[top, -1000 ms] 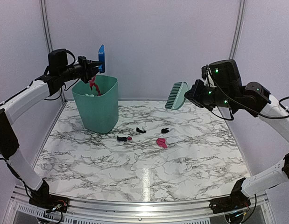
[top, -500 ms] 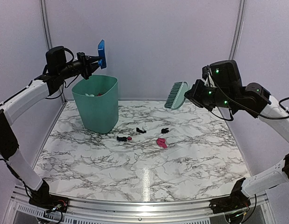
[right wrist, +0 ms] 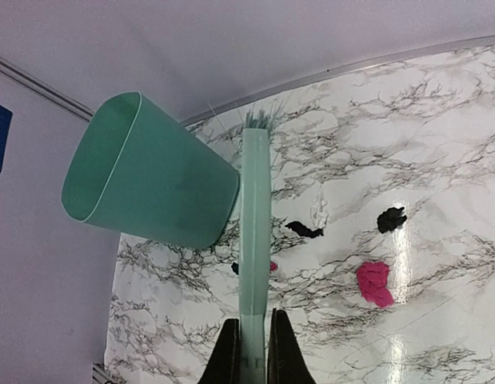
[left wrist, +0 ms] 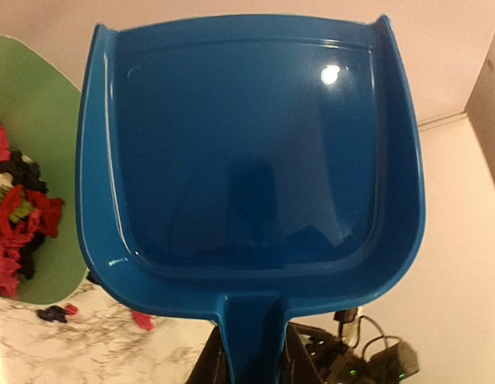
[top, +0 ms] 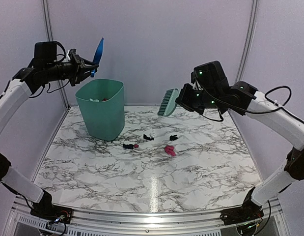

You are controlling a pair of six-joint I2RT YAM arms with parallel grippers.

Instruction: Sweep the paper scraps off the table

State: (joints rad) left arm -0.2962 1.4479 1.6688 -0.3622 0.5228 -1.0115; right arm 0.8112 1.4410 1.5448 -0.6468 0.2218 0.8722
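Marble table (top: 93,167) holds paper scraps (top: 169,150) in a nine-to-three row, seven o'clock of the nearer right gripper (top: 180,101), clamped on the brush (top: 167,102)

A glossy, marble-patterned table (top: 201,172), edged by a metal rail (top: 142,215), carries crumpled paper scraps (top: 170,150). The blue plastic dustpan (left wrist: 247,144) shines smooth; the green plastic bin (right wrist: 151,184) looks matt.

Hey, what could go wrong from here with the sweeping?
1. The bin stands close to the paper scraps. The brush, held high by the right gripper, could knock it on the way down.
2. The left gripper pinches only the handle of the dustpan, so it might twist when pressed on the table.
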